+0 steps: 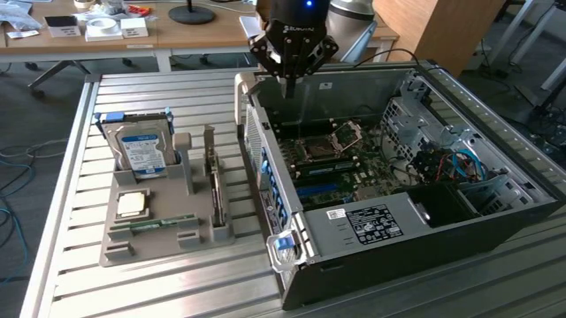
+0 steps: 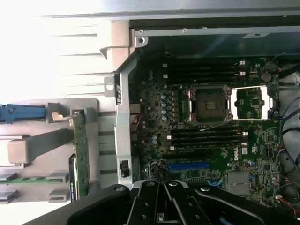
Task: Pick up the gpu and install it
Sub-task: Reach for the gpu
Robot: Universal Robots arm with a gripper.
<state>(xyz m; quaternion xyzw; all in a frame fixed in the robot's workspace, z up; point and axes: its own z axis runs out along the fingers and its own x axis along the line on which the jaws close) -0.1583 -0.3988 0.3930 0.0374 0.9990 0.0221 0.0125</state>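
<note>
**A:** Where is the thin, flat, dark gpu card (image 1: pixel 215 189)?

**B:** It stands on edge in a slot of the grey plastic holder tray (image 1: pixel 150 248), just beside the open black computer case (image 1: pixel 442 245). That probably leaves its top edge free to pinch.

**A:** And the black gripper (image 1: pixel 287 89)?

**B:** It hangs above the case, well apart from the card, fingers pressed together on nothing.
</note>
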